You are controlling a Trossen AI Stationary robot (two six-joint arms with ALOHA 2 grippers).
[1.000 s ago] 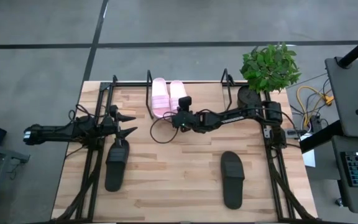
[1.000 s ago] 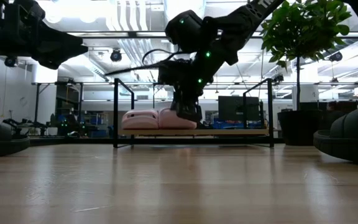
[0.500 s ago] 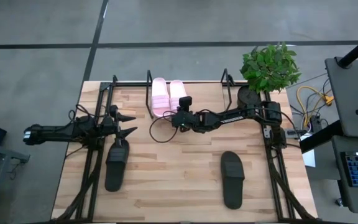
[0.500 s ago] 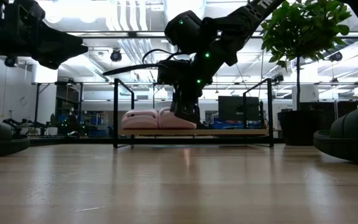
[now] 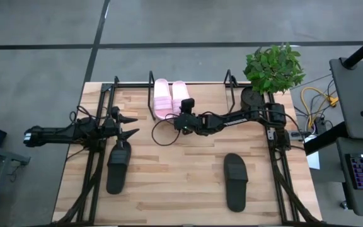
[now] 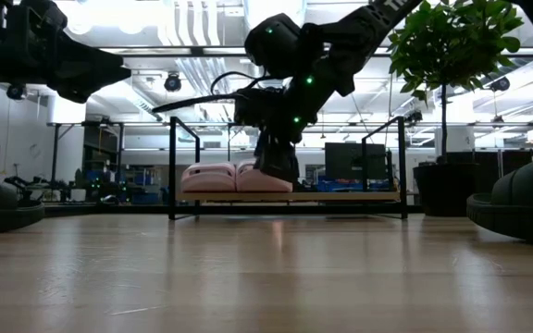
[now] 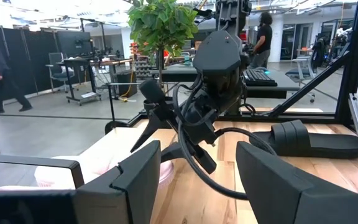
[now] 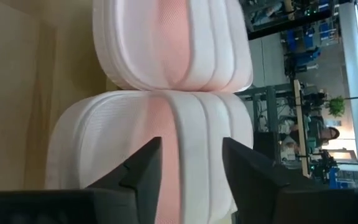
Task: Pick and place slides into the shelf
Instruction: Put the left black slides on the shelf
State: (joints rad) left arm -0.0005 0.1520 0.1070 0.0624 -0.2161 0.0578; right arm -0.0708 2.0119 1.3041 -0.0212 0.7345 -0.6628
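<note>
High view first: we are seeing the two pink slides sitting side by side, touching, on the shelf at the far edge of the table. The right gripper is hanging just at the near end of the right-hand pink slide, and in its wrist view its fingers are standing apart with that slide's strap showing between them, clamped on nothing. A looping black cable is trailing from that wrist onto the wood.

The left gripper is waiting at the left side with its fingers spread and empty, hovering just beyond the toe of a black slide lying on the table. The second black slide is lying well apart, near the right front. A potted plant is standing at the far right corner beside the shelf. In the low view, the right arm is partly blocking our sight of the pink slides.
</note>
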